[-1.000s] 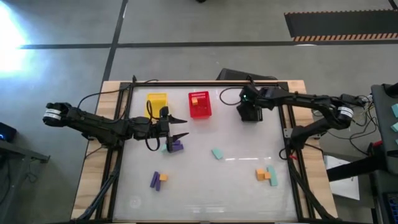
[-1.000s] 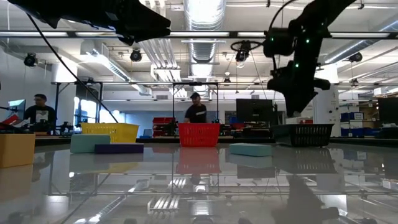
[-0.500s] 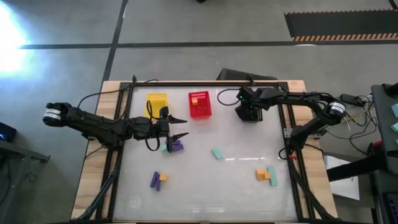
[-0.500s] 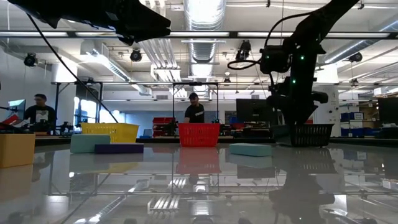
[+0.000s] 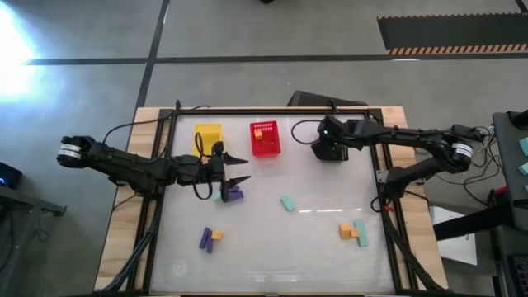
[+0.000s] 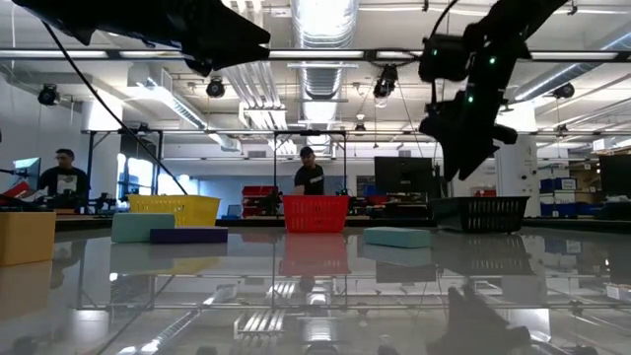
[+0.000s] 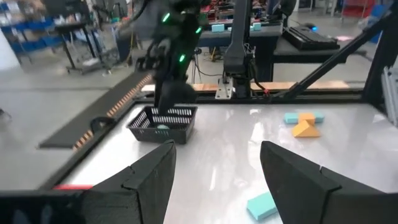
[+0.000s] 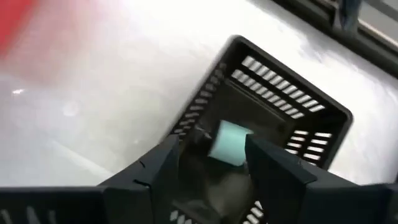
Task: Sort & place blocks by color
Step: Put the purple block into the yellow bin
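My right gripper (image 8: 211,152) hangs open, pointing down over the black basket (image 5: 330,152) at the table's far right. A teal block (image 8: 229,142) lies on the basket's floor below it. My left gripper (image 5: 240,169) stands open and level above a purple block and a teal block (image 5: 233,195) left of centre. A lone teal block (image 5: 288,203) lies mid-table. A cluster of orange and teal blocks (image 5: 355,233) lies near the right. A purple and an orange block (image 5: 209,238) lie near the left.
A yellow basket (image 5: 208,136) and a red basket (image 5: 265,139) stand along the far edge, left of the black one. Black frame rails (image 5: 382,177) border the table's sides. People stand in the room beyond the table.
My right gripper sank toward the black basket half a second ago and has risen back above it. My left arm has kept still.
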Controlling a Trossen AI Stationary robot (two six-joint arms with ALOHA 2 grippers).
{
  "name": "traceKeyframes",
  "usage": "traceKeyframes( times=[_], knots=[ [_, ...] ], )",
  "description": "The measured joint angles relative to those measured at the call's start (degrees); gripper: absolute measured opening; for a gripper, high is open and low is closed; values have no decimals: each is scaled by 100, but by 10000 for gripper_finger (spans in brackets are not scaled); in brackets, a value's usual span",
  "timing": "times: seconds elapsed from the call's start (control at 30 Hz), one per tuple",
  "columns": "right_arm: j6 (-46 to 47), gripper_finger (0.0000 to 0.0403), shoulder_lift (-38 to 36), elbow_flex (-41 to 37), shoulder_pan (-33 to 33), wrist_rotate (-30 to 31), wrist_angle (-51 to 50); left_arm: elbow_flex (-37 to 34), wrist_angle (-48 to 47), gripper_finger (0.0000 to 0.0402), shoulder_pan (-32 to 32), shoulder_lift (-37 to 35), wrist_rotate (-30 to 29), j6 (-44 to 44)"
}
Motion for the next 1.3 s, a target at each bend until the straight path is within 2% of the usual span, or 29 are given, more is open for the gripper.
traceKeyframes(
  times=[0.17,0.47,0.7,0.87,0.93,1.1,1.3],
  knots=[
    [114,151,-472,0,678,258,111,0,-455,219,-2,0,2,-752],
    [219,119,-1189,0,1934,1603,248,2,-2007,219,-195,0,35,-1988],
    [-75,98,-1339,0,2732,2384,521,134,-2933,219,-566,303,226,-2809],
    [-625,83,-1290,-4,3042,2458,950,444,-3254,219,-771,1065,680,-2793],
    [-905,78,-1264,-9,3109,2463,1189,639,-3650,219,-785,1383,747,-2773],
    [-1455,67,-1271,-13,3147,2455,1527,1115,-4571,218,-785,2129,743,-2645],
    [-1667,65,-1269,-14,3145,2455,1523,1575,-4753,218,-785,2656,536,-2204]
  ],
)
